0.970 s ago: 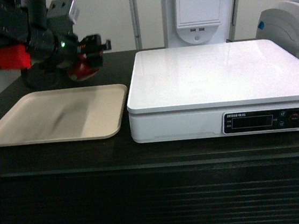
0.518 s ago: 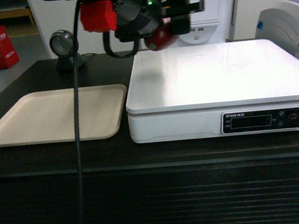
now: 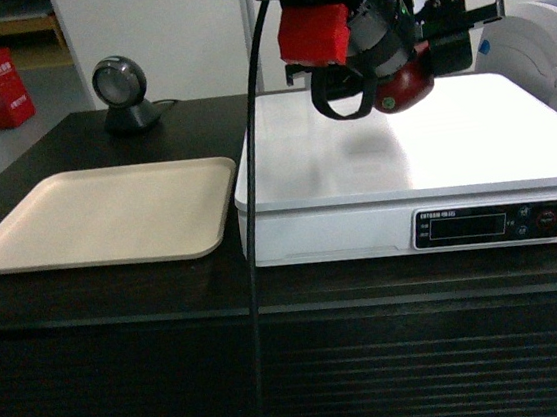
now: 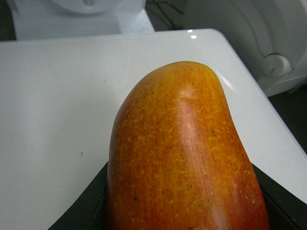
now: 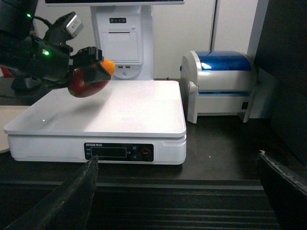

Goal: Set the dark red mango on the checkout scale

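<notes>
The dark red mango (image 3: pixel 403 90) hangs a little above the back of the scale's white platform (image 3: pixel 354 160), with my left gripper (image 3: pixel 421 59) shut on it. In the left wrist view the mango (image 4: pixel 182 153) fills the frame, orange-red and speckled, with a black finger (image 4: pixel 84 208) at each side and the scale (image 4: pixel 53 105) beneath. The right wrist view shows the mango (image 5: pixel 88 85) over the left part of the scale (image 5: pixel 129 112). My right gripper (image 5: pixel 178 194) stands open and empty, low in front of the checkout's ribbed front (image 5: pixel 182 211).
An empty beige tray (image 3: pixel 108 216) lies on the checkout counter (image 3: pixel 107 293) left of the scale. A round scanner (image 3: pixel 121 86) stands behind the tray. A white and blue printer (image 5: pixel 220 81) sits right of the scale, and a white terminal (image 5: pixel 122 40) behind it.
My left arm has carried the mango to the right, from behind the tray to above the scale's platform. The scale and tray have not moved.
</notes>
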You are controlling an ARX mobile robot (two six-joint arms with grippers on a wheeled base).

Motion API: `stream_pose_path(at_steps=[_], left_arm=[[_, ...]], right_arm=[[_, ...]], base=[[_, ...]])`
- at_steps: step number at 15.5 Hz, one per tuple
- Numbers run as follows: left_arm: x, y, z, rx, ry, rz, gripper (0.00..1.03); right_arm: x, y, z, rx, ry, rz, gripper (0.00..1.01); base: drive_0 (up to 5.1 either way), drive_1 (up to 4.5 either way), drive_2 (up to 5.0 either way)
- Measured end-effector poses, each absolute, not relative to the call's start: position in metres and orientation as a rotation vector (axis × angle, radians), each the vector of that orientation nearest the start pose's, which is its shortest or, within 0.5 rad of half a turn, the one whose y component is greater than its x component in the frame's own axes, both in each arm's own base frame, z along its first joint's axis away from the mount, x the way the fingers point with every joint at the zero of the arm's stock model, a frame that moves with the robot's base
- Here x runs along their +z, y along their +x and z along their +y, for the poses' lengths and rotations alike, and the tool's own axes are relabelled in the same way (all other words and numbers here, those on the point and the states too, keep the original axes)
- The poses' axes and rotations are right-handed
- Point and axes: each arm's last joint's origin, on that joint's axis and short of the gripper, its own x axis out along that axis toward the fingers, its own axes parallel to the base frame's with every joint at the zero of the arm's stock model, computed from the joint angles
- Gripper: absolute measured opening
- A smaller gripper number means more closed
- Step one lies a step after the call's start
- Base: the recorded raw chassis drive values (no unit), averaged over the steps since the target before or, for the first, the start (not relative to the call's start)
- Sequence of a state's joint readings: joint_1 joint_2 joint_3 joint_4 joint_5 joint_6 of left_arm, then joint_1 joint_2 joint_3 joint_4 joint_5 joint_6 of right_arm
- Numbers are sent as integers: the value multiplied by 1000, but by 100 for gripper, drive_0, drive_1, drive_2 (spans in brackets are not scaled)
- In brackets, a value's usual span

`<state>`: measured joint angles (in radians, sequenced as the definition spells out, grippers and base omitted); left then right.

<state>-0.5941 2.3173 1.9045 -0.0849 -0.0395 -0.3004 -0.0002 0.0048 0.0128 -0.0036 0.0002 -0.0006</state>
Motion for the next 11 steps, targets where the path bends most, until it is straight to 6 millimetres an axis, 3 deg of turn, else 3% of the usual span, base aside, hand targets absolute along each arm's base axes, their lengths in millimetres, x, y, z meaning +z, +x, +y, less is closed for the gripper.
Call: stream_pose_path(at_steps=[4,7,10,11], left_arm=[[179,456,-317,-362,-202,694,60],[179,462,-318,-304,-216,701,60],[180,462,-318,-311,-224,703,79],[180,462,-319,-320,-231,693,92]], right_arm=[[167,97,0,0,-1,-4,98],[167,97,0,0,-1,-4,98],[167,97,0,0,-1,-4,98],[167,97,0,0,-1,-4,98]], base=[[0,0,0],[0,0,0],[0,0,0],[0,0,0]])
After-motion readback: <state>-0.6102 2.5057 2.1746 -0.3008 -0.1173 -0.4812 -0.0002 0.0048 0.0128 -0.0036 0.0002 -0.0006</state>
